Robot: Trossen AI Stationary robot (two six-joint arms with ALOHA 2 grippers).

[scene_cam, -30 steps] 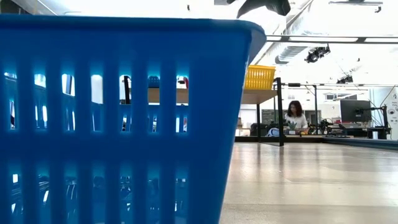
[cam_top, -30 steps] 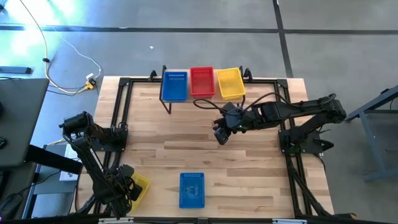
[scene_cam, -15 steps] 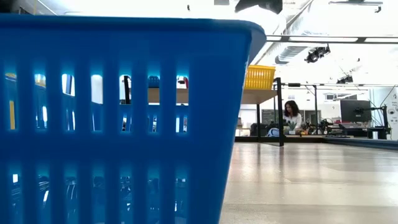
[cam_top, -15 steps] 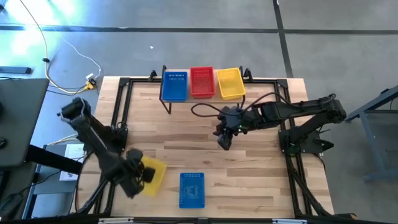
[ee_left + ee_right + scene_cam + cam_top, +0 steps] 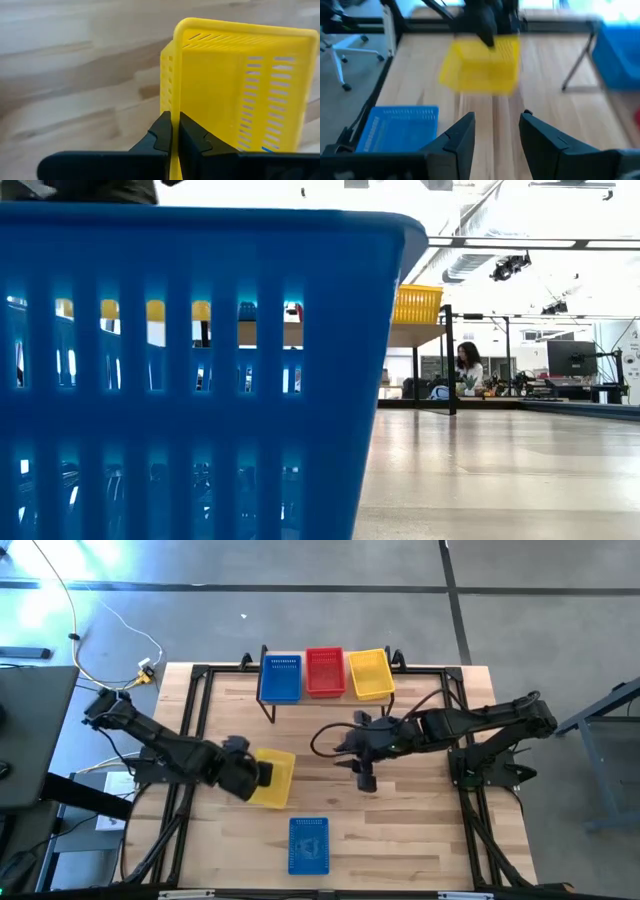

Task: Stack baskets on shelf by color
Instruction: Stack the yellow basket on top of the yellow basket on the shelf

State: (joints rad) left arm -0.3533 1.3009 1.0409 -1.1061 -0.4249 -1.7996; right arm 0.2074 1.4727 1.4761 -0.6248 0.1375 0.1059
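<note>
Nearby, blue basket point(image 5: 309, 844) (table-bound) blocks low view.

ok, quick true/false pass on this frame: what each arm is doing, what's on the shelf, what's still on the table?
1. The left gripper has its fingers shut on the rim of a yellow plastic mesh basket. True.
2. The right gripper holds a red basket. False: its fingers are open and hold nothing.
3. The low light-wood shelf carries three baskets in a row: blue, red, yellow. True.
4. The blue plastic mesh basket on the table sits on the shelf. False: it rests on the tabletop at the near edge, untouched.
5. The carried yellow basket is already over the shelf. False: it is over mid-table, short of the shelf.
</note>
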